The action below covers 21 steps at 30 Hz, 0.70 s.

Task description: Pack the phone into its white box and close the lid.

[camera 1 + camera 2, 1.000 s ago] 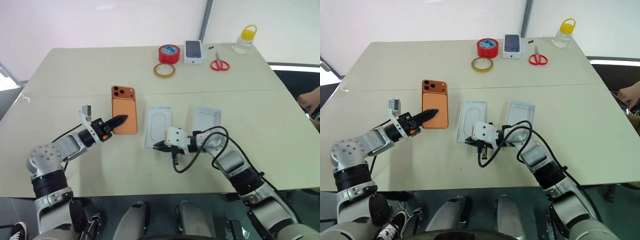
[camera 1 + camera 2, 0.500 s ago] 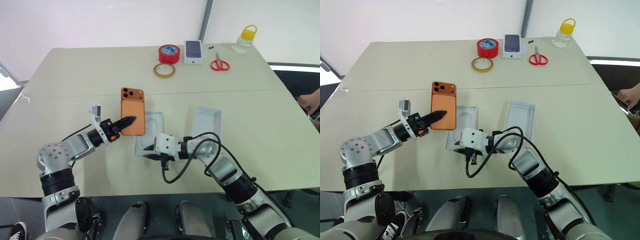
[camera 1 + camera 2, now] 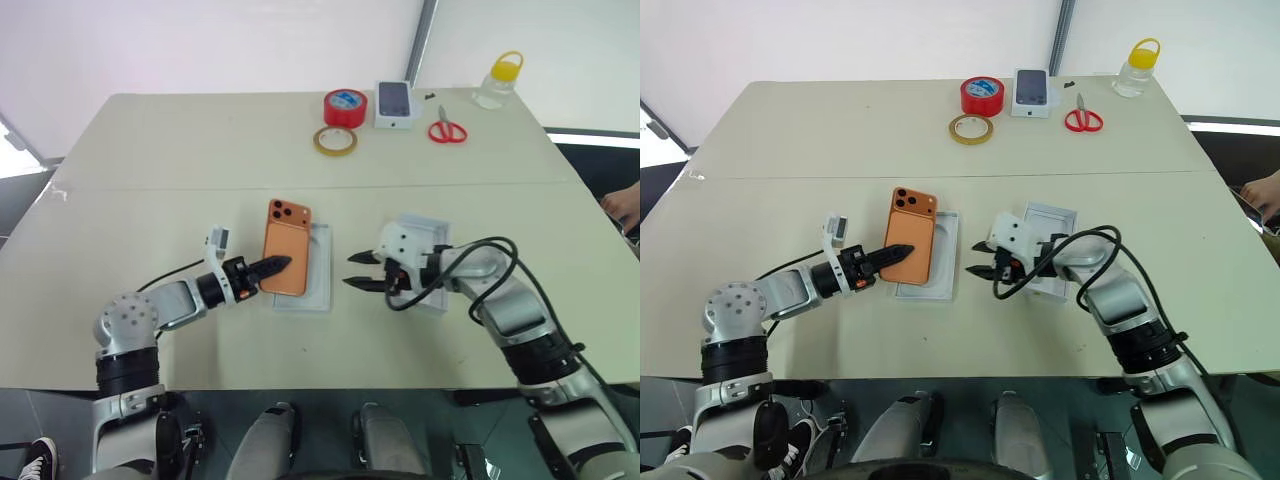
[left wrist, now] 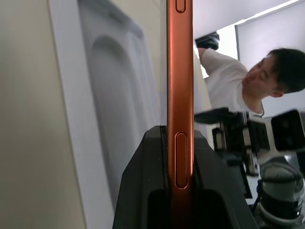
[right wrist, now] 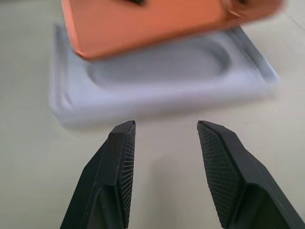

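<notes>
Left hand (image 3: 278,266): fingers clamped on the phone's (image 3: 285,246) left long edge, one finger on each face. Left wrist view shows the phone (image 4: 179,90) edge-on between the black fingers (image 4: 140,191), side button at the grip. Phone is orange, back up, three lenses at the far end. It is held over the left half of the box (image 3: 322,268), overlapping it and hanging past its left rim; can't tell if it touches the tray.

Right hand (image 3: 362,270): fingers spread, holding nothing, tips pointing left at the box's right side, just beside it, not touching. In the right wrist view both finger pads (image 5: 121,167) are apart, with the box's long wall (image 5: 157,98) beyond them and the phone (image 5: 157,21) above its oblong recess.

Box sits flat on the bench (image 3: 150,180), long axis running away from the robot. Lid (image 3: 425,235) lies to its right, open side up, partly hidden by the right wrist and its black cable.

Far edge of the bench: red tape roll (image 3: 345,107), clear tape ring (image 3: 333,141) in front of it, small white box with a phone picture (image 3: 394,103), red scissors (image 3: 447,130), clear bottle with yellow cap (image 3: 496,80).

A person in a white shirt (image 4: 224,71) shows in the left wrist view; a hand (image 3: 622,205) at the right edge of the head view.
</notes>
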Motion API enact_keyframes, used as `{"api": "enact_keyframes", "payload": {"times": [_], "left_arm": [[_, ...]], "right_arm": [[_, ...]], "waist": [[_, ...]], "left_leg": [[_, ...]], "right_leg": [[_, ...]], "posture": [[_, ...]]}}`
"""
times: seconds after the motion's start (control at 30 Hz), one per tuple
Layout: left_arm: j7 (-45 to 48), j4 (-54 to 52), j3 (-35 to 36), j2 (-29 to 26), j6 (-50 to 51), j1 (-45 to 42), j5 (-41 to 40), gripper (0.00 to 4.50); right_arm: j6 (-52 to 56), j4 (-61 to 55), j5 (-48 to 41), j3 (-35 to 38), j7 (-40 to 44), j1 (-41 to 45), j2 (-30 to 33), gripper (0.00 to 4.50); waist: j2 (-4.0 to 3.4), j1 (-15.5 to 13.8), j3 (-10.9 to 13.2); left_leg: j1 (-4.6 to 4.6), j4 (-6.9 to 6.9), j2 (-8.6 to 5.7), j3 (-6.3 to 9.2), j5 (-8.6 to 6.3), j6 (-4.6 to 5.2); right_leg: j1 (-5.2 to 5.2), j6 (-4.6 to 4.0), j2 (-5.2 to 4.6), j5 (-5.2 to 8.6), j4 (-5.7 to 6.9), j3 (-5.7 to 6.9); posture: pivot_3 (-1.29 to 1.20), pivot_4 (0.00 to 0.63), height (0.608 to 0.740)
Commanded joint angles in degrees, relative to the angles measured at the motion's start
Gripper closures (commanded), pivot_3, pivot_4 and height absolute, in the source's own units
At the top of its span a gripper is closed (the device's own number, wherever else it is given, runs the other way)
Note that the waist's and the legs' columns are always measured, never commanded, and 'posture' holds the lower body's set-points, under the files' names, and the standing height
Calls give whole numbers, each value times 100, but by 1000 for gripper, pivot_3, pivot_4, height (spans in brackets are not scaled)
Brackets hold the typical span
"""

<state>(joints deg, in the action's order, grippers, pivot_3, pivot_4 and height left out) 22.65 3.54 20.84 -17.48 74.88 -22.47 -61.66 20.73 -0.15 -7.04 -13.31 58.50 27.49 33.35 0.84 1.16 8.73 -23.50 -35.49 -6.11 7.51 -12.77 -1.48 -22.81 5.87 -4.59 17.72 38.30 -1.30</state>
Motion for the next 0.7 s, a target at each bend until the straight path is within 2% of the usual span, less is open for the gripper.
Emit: {"api": "enact_keyframes", "payload": {"times": [0.03,0.13,0.4,0.7], "left_arm": [[8,-245,80,-40,-19,-87,-166,4500],[41,-287,23,-88,153,-60,-242,4500],[-111,-395,-82,-103,239,-209,-85,684],[303,-477,-209,-744,257,-330,-62,684]], "right_arm": [[-272,213,147,133,-276,199,-36,2365],[-366,300,208,106,-420,206,-122,2365],[-403,347,225,51,-502,225,-294,2298],[-519,532,270,39,-540,319,-391,2298]], "waist": [[0,-1,0],[0,-11,0],[0,-33,0],[0,-21,0]], "left_leg": [[0,0,0,0,0,0],[0,-1,-1,0,2,-3],[0,-2,-2,0,5,-8],[1,-2,-1,0,5,-8]], "right_leg": [[1,0,0,0,0,-1],[1,0,-1,0,-1,0],[5,0,-2,0,-4,0],[4,0,0,0,-3,0]], "posture": [[0,150,740],[0,150,740],[0,150,740],[0,150,740]]}}
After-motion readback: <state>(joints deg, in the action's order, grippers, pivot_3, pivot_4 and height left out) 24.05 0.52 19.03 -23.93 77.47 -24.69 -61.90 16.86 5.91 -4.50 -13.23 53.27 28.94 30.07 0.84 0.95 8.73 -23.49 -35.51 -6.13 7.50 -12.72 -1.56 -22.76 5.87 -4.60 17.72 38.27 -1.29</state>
